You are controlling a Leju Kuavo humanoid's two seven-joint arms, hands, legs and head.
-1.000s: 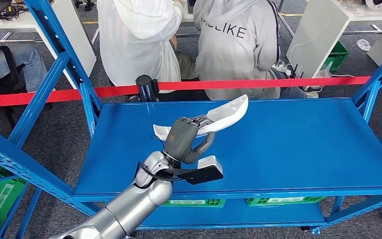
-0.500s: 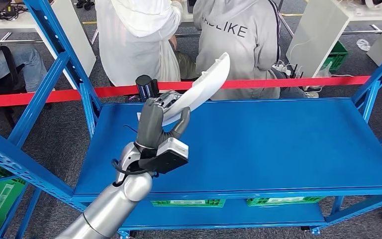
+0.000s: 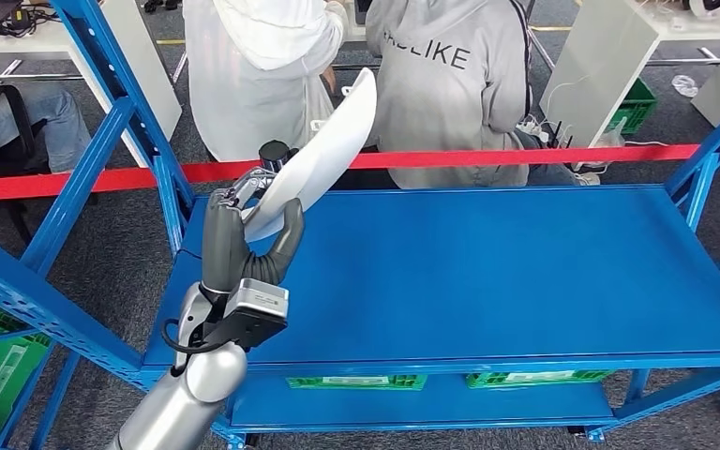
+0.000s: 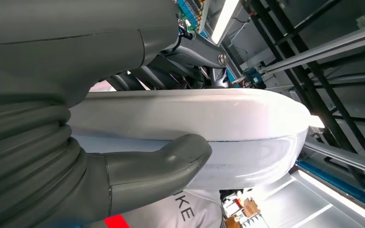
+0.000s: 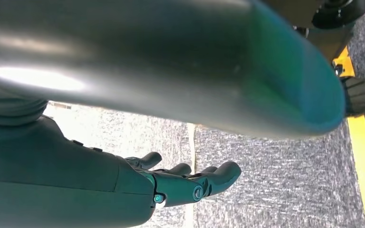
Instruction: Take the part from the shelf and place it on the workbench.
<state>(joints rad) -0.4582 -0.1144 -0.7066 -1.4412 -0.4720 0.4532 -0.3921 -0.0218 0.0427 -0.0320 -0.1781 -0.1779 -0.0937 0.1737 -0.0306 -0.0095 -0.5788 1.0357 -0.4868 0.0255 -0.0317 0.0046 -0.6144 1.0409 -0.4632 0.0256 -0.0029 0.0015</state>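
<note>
My left hand (image 3: 244, 239) grips the white curved part (image 3: 323, 155) by its lower end and holds it up over the left end of the blue shelf (image 3: 487, 272). The part tilts steeply, its tip pointing up and away. Close up in the left wrist view, the thumb (image 4: 157, 164) presses against the white part (image 4: 195, 121), with the darker fingers on its other side. My right hand (image 5: 171, 183) hangs over grey carpet, fingers apart and holding nothing.
Two people in light tops (image 3: 441, 84) sit with their backs to me just behind a red barrier tape (image 3: 525, 157). Blue shelf uprights (image 3: 122, 112) stand close to my left arm. Green crates (image 3: 0, 375) sit low at the left.
My left hand has lifted the white part off the shelf surface and swung it leftward and up; the part has gone from nearly flat to steeply tilted.
</note>
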